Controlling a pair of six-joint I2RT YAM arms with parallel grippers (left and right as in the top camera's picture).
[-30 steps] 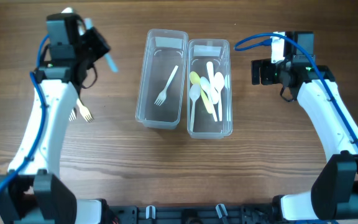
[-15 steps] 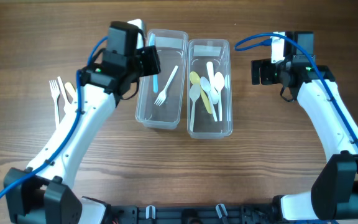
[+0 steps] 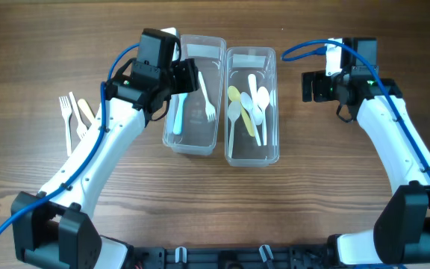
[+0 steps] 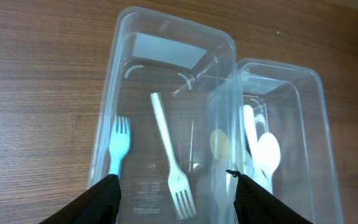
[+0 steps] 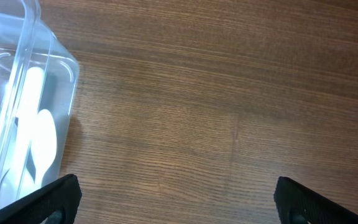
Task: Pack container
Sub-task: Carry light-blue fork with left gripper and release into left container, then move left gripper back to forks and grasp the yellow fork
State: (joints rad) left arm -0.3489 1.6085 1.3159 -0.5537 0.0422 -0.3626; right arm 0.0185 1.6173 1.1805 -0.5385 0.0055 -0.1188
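Two clear plastic containers stand side by side. The left container (image 3: pixel 172 140) (image 4: pixel 135 18) holds a white fork (image 3: pixel 205 97) (image 4: pixel 169 158) and a light blue fork (image 3: pixel 176 113) (image 4: pixel 118 146) along its left wall. The right container (image 3: pixel 253 158) (image 4: pixel 303 78) (image 5: pixel 33 37) holds several white and yellow spoons (image 3: pixel 251 104). My left gripper (image 3: pixel 187 78) (image 4: pixel 176 199) hovers open above the left container, nothing between its fingers. My right gripper (image 3: pixel 310 86) (image 5: pixel 176 199) is wide open over bare table, right of the containers.
Loose cutlery lies on the table at the left: white forks (image 3: pixel 67 113) and a pale wooden piece (image 3: pixel 85 112), partly hidden by my left arm. The wooden tabletop (image 3: pixel 319 187) extends all round the containers.
My left arm swung right from the table's left side to above the left container with the blue fork, then opened. The blue fork now lies inside; the white fork shifted.
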